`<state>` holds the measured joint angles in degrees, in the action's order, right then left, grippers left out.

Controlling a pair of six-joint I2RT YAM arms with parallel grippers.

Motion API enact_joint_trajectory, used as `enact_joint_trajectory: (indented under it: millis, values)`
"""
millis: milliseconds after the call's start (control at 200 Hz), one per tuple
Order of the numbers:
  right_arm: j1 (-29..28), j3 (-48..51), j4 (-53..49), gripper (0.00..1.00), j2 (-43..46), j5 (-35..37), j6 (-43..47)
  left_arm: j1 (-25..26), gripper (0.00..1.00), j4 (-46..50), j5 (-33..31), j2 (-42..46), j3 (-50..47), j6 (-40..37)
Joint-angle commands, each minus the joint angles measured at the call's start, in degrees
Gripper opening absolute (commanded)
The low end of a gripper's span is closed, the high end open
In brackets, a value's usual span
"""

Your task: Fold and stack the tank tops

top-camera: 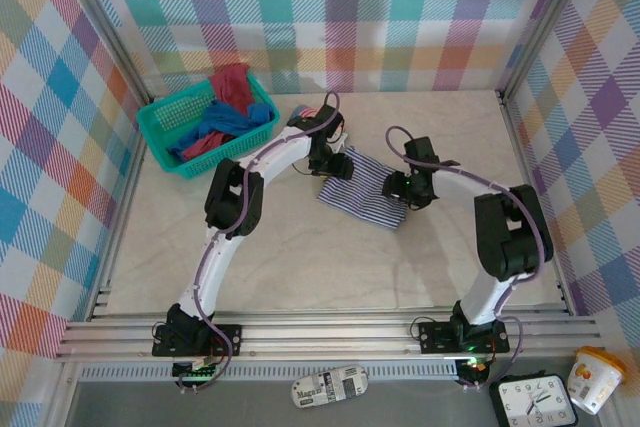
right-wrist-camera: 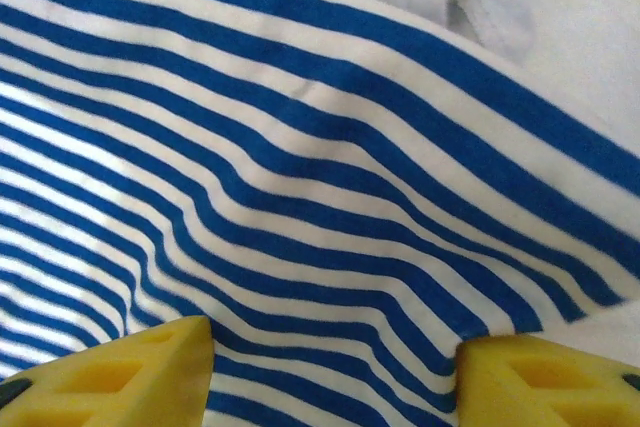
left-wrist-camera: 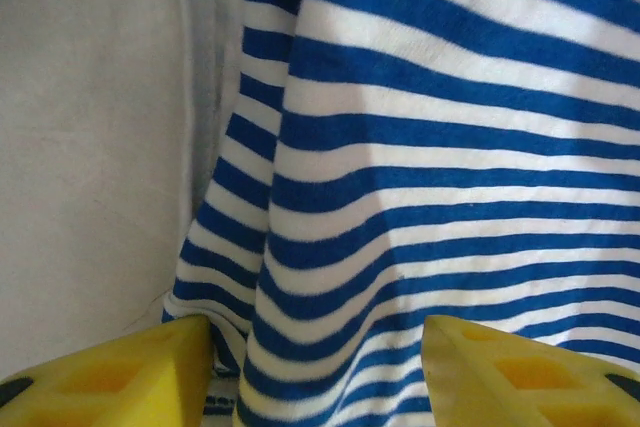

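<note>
A navy-and-white striped tank top [top-camera: 365,197] lies folded on the table's middle. My left gripper [top-camera: 335,162] sits at its back left edge, the right gripper [top-camera: 405,187] at its right edge. In the left wrist view the striped cloth [left-wrist-camera: 420,147] rises in a fold between the yellow fingers [left-wrist-camera: 150,377], and the left gripper [left-wrist-camera: 315,347] is open. In the right wrist view the stripes [right-wrist-camera: 300,147] spread under the right gripper [right-wrist-camera: 335,347], also open, with its pads apart from the cloth. A dark red top [top-camera: 232,85] and a bright blue top [top-camera: 225,127] lie bunched in the basket.
The teal mesh basket [top-camera: 160,144] stands at the back left. Checked walls close the table on three sides. Bare tabletop [top-camera: 280,257] stretches in front of the striped top. A clock [top-camera: 535,402] and a cup [top-camera: 595,377] sit below the front rail.
</note>
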<state>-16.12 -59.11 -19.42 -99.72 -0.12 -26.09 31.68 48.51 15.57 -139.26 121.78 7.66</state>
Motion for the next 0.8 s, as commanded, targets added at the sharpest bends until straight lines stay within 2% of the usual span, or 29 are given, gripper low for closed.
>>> enact_joint_trajectory:
  millis: [0, 140, 225, 275, 340, 435, 585, 795]
  values:
    - [-0.8, -2.9, -3.5, 0.58, -4.6, 2.8, 1.3, -0.8, 0.57, 2.2, 1.7, 0.7, 1.5, -0.8]
    - [-1.5, -5.2, -7.2, 0.46, -7.3, 6.5, 3.9, -1.3, 0.57, 2.1, -0.3, 3.1, -0.2, -1.0]
    - [-1.4, -7.0, -10.1, 0.33, -8.4, 8.9, 5.6, -1.8, 0.57, 1.8, -1.3, 5.3, -1.5, -0.9]
    - [-0.5, -7.6, -10.2, 0.26, -8.5, 7.3, 6.3, -2.0, 0.57, 1.5, -1.5, 7.1, -2.3, -0.9]
    - [-0.2, -10.1, -12.9, 0.22, -8.9, 7.3, 7.9, -2.1, 0.58, 1.1, -2.1, 10.0, -3.6, -1.0]
    - [1.0, -14.4, -17.0, 0.19, -10.5, 8.4, 11.4, -2.6, 0.58, 1.1, -2.8, 14.5, -5.5, -1.4]
    - [6.2, -18.9, -19.3, 0.14, -13.3, 8.6, 18.7, -4.1, 0.58, 1.8, -5.0, 21.4, -8.5, -2.0]
    - [12.4, -25.3, -18.7, 0.15, -18.9, 13.0, 28.9, -8.0, 0.60, 2.9, -8.6, 28.6, -12.0, -3.9]
